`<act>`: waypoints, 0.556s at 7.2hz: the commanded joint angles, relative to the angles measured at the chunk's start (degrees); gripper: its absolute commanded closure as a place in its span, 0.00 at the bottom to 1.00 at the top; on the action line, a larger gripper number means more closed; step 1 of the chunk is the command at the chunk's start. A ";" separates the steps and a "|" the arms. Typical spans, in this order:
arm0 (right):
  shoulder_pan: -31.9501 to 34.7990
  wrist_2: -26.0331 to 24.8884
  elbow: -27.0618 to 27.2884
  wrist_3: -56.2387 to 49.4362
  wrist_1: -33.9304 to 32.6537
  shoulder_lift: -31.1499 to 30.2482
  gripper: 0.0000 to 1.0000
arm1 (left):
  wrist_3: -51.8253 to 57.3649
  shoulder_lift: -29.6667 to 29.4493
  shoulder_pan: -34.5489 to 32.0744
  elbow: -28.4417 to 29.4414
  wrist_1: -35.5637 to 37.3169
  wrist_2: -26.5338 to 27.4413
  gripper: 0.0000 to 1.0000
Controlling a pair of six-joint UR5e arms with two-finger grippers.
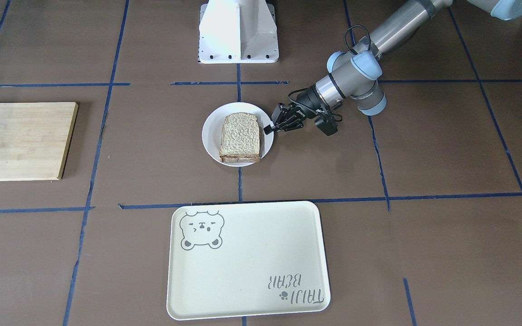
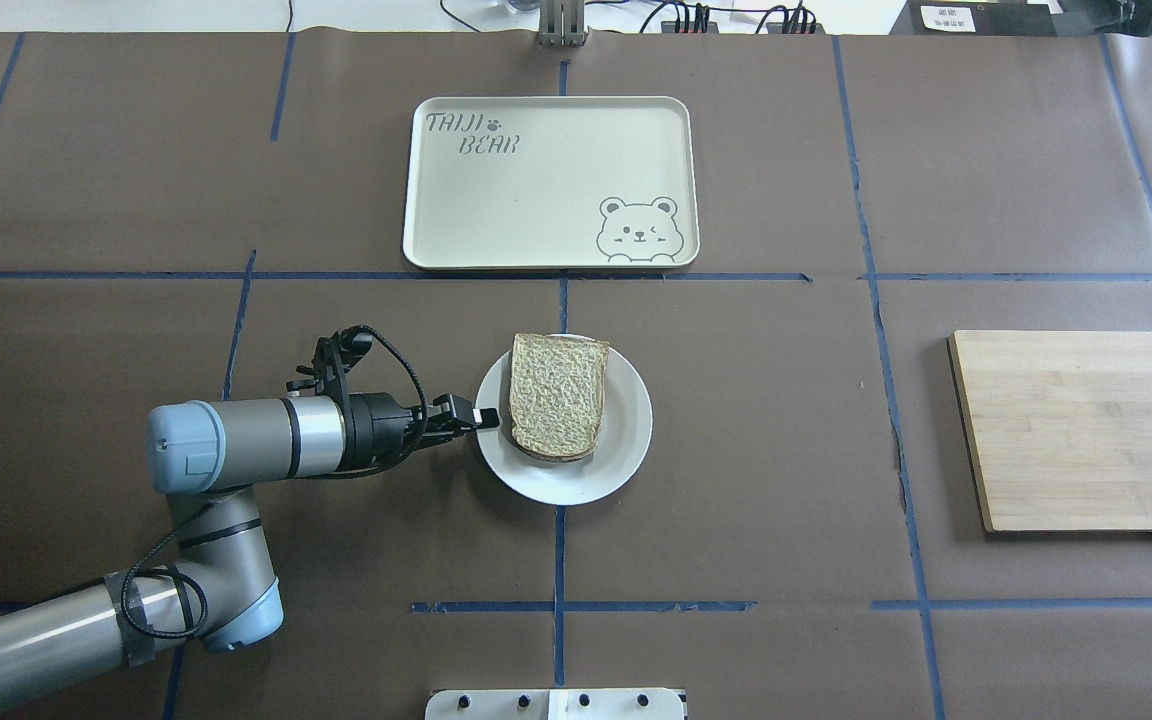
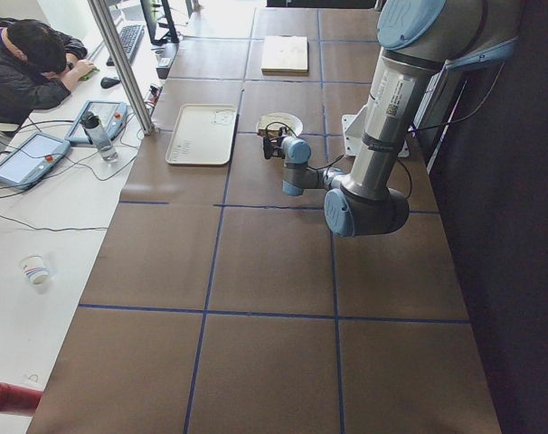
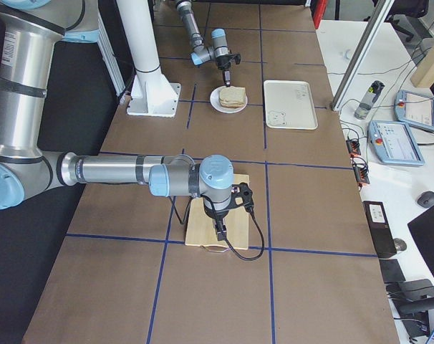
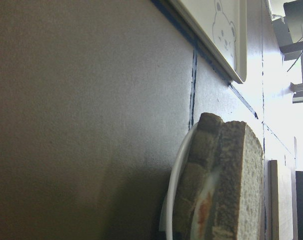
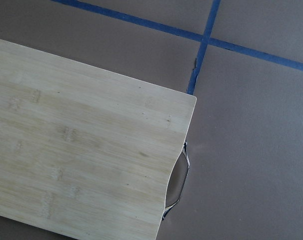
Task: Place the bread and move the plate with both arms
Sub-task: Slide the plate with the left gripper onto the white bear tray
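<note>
The small white plate (image 2: pixel 626 440) sits at the table's middle. The plain bread slice (image 2: pixel 558 397) lies on it, on top of a lower slice. The left wrist view shows the stack edge-on, the bread (image 5: pixel 246 185) over a white and orange filling, with the plate's rim (image 5: pixel 174 185) beside it. My left gripper (image 2: pixel 481 417) reaches in slanting down from the left and is shut on the plate's near-left rim; it also shows in the front view (image 1: pixel 268 128). My right gripper (image 4: pixel 218 231) hangs over the wooden board (image 4: pixel 200 231), seen only from the side, so I cannot tell if it is open or shut.
A cream rectangular tray (image 2: pixel 551 180) with a bear drawing lies beyond the plate, a blue tape line between them. The wooden cutting board (image 2: pixel 1086 430) lies at the right, and its metal handle (image 6: pixel 180 180) shows in the right wrist view. The white robot base (image 1: pixel 238 31) stands on the near side of the plate.
</note>
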 commanded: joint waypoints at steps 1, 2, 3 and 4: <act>0.00 0.23 -0.09 0.09 -0.05 0.00 0.00 | -5.57 -0.16 -0.42 -0.07 -5.06 1.46 0.92; 0.00 0.23 -0.09 0.09 0.04 0.00 0.00 | -10.04 -0.50 -0.43 -0.07 -7.78 4.17 0.92; 0.00 0.23 -0.09 0.09 0.04 0.00 0.00 | -14.00 -1.90 -0.34 -0.07 -8.77 7.94 0.92; 0.00 0.32 -0.09 0.09 -0.05 -0.09 0.00 | -18.39 -3.04 -0.60 0.02 -8.78 12.33 0.92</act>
